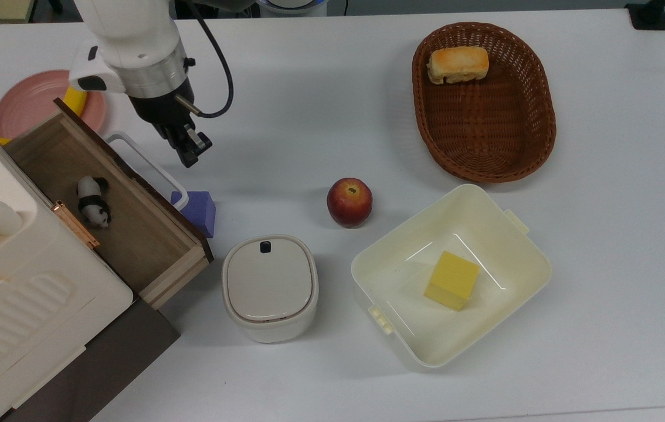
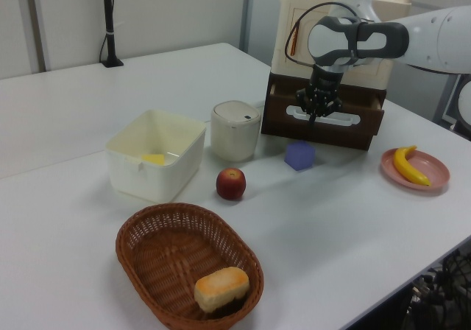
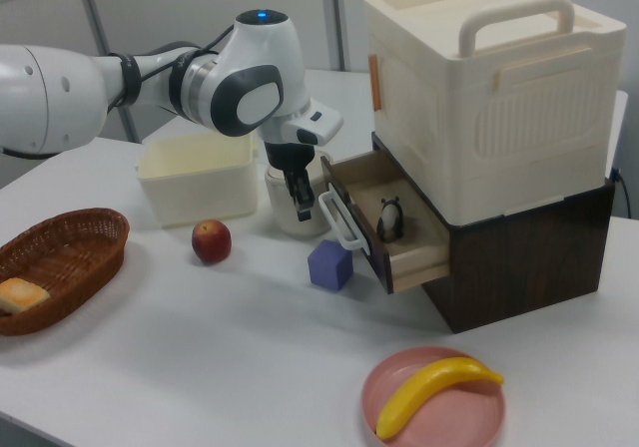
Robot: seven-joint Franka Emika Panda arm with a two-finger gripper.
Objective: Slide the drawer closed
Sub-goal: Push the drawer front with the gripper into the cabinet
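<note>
The drawer (image 1: 133,234) stands pulled out of the dark cabinet at the top view's left, its light-wood box showing a small panda toy (image 1: 93,202) inside. Its dark brown front panel (image 2: 353,127) carries a white loop handle (image 1: 146,164). My gripper (image 1: 192,153) hangs shut and empty just right of that handle in the top view, a short gap away. In the right view the gripper (image 3: 303,206) is just left of the handle (image 3: 339,223) and the drawer (image 3: 404,257). In the left view the gripper (image 2: 316,115) sits in front of the panel.
A purple block (image 1: 197,210) lies against the drawer front, with a grey lidded pot (image 1: 270,287) below it. An apple (image 1: 349,201), a cream tub (image 1: 520,246) holding a yellow block, and a wicker basket (image 1: 485,146) with bread lie to the right. A pink plate (image 1: 21,105) holds a banana.
</note>
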